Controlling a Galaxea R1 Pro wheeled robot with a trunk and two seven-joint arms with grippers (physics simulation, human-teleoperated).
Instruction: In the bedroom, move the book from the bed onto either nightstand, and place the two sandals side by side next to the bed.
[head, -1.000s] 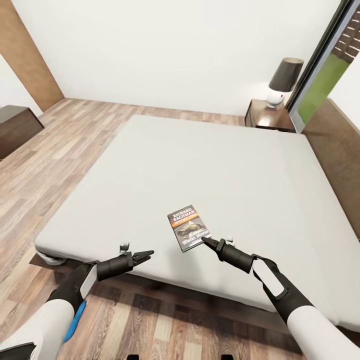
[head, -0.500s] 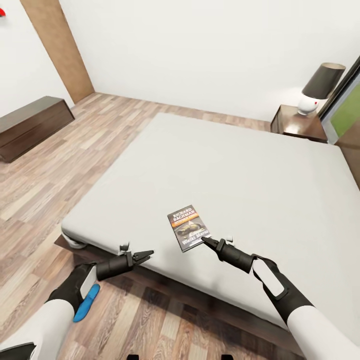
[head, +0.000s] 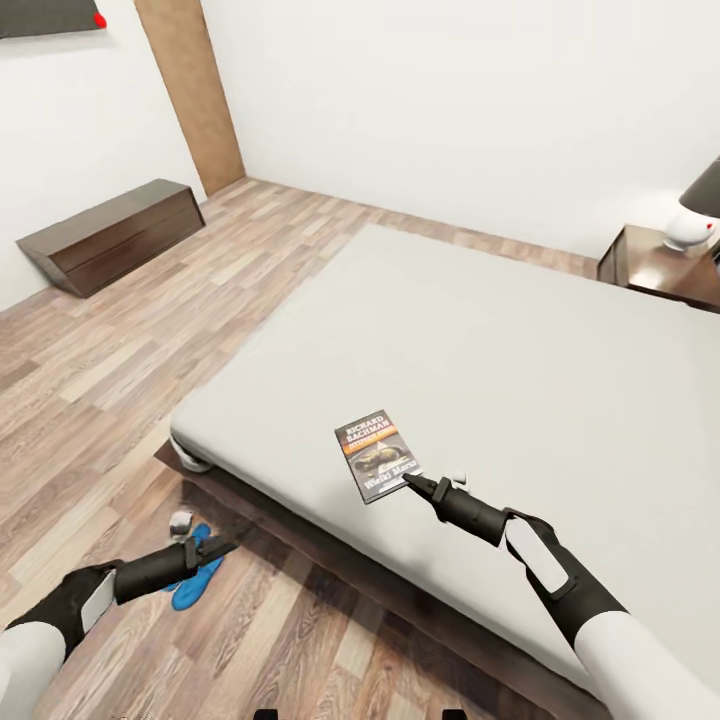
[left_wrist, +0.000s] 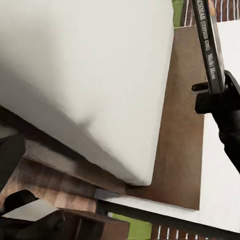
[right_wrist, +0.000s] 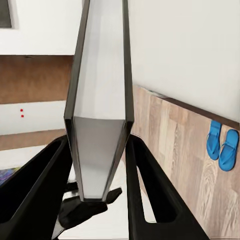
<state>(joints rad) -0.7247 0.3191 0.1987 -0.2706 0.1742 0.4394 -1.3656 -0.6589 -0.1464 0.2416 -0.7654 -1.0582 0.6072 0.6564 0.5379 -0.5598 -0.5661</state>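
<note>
From the head camera I count one book (head: 377, 455), pinched at its near corner by my right claw (head: 410, 483); the right wrist camera shows the book (right_wrist: 100, 110) edge-on, clamped between both fingers (right_wrist: 150, 190). Whether it rests on the bed (head: 520, 370) or hangs just above the mattress, I cannot tell. The left claw (head: 222, 549) is off the bed, beside its near corner and over the floor (head: 110, 340); its fingers look nearly together at the tip, but I cannot tell for sure how wide they stand. Two blue sandals (head: 195, 580) lie together on the floor just off that same bed corner, partly behind the left claw; the right wrist camera shows the pair (right_wrist: 223, 145) side by side and parallel. One nightstand (head: 660, 265) stands at the bed's far side, with one white-based lamp (head: 695, 215) on it. One low dark cabinet (head: 110, 235) sits against the wall, well apart from the bed.
</note>
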